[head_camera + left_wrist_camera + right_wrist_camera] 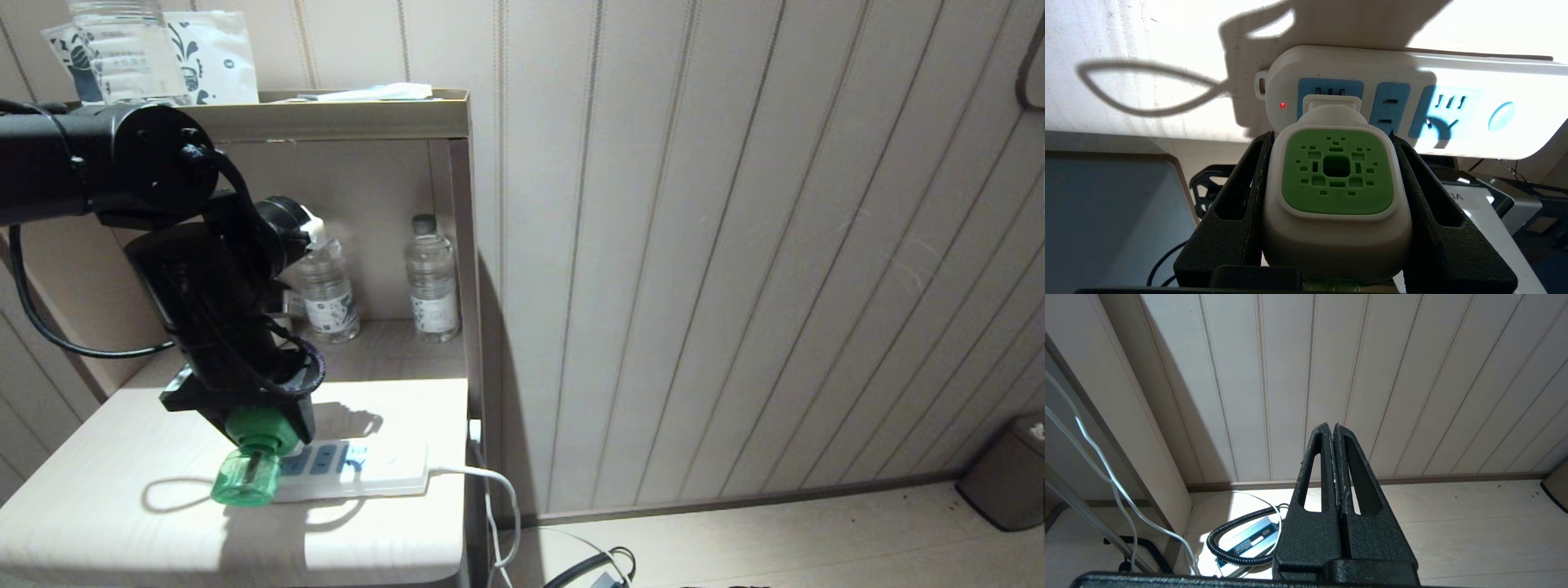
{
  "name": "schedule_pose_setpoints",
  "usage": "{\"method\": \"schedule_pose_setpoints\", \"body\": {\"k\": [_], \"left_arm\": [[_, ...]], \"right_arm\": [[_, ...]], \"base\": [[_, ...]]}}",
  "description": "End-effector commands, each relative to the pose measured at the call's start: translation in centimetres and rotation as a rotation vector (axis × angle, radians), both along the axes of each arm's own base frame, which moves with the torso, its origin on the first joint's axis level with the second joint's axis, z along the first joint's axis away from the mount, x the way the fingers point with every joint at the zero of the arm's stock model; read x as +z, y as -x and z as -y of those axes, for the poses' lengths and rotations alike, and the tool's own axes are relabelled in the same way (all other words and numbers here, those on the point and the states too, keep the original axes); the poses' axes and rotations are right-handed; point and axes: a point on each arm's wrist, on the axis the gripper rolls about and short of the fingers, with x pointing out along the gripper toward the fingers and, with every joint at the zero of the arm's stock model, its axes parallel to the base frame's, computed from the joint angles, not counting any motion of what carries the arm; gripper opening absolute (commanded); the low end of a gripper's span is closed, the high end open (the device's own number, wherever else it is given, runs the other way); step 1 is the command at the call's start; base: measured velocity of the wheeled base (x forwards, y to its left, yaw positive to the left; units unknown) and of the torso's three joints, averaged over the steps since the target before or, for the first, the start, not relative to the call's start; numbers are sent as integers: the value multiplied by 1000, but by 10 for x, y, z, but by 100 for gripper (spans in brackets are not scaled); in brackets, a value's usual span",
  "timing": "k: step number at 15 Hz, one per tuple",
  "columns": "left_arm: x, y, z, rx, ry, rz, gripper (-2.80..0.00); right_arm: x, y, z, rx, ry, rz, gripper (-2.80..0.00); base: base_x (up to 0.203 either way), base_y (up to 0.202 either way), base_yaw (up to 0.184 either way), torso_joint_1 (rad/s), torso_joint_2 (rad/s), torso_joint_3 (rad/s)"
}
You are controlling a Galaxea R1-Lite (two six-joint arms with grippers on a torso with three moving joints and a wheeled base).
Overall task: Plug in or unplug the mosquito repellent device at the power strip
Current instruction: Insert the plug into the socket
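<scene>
Plastic dominates the left of your view: the left gripper (260, 433), matte black and grainy, has its fingers (1237, 204) clamped on the white rounded-square cap of the mosquito repellent device (249, 469). The cap has a green perforated centre; the translucent green bottle hangs off the near-left end of the power strip (359, 472). From the wrist you can see the device's plug meeting the end outlet beside a small red light — whether it is fully seated cannot be told. The strip is a long, flat, glossy white bar with blue outlets, lying on a pale wood-grain table (122, 523); its white cable (498, 490) droops over the right edge. Behind, two clear ribbed water bottles (431, 282) stand in the shelf nook. Further right, ridged wall panelling. Your right gripper (1334, 430) hangs above the floor — fingers pressed together, holding nothing.
</scene>
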Motion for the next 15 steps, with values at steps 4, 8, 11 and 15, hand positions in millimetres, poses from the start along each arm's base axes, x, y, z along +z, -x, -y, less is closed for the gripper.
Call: {"method": "schedule_pose_setpoints", "body": {"k": [4, 8, 11, 15], "left_arm": [[-19, -12, 4, 2, -17, -50, -280], [-24, -14, 5, 2, -19, -61, -280], [-25, -14, 5, 2, -20, -70, -280], [-30, -11, 4, -12, -24, -81, -280]], "right_arm": [[0, 0, 0, 0, 0, 1, -280], [0, 0, 0, 0, 0, 0, -280], [0, 0, 0, 0, 0, 0, -280], [0, 0, 0, -1, 0, 0, -280]], "base": [[0, 0, 0, 0, 0, 0], [0, 0, 0, 0, 0, 0], [0, 0, 0, 0, 0, 0], [0, 0, 0, 0, 0, 0]]}}
